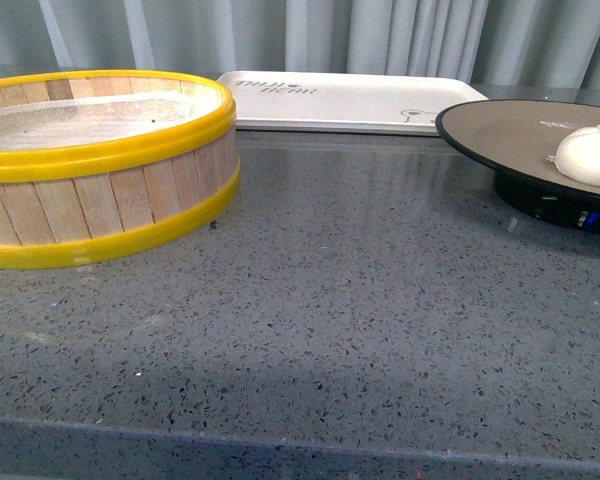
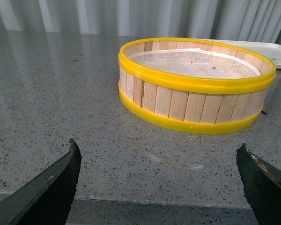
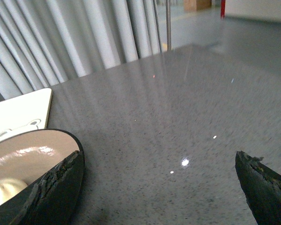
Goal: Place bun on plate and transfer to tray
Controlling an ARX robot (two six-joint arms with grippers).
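The white bun (image 1: 592, 156) lies on the tan, black-rimmed plate (image 1: 500, 128) at the right of the counter. In the right wrist view the bun (image 3: 3, 191) shows at the picture's edge inside the plate (image 3: 33, 147). The cream-white tray (image 1: 340, 100) sits at the back, just behind the plate, and its corner (image 3: 18, 112) shows beyond the plate. My right gripper (image 3: 159, 161) is open beside the plate, one finger close to its rim, with nothing between its fingers. My left gripper (image 2: 158, 149) is open over bare counter. Neither arm appears in the front view.
A yellow-rimmed wooden steamer basket (image 1: 90, 160) stands at the back left, and it (image 2: 196, 86) lies just ahead of the left gripper. Grey speckled counter (image 1: 360, 320) runs to the front edge. Grey curtains hang behind.
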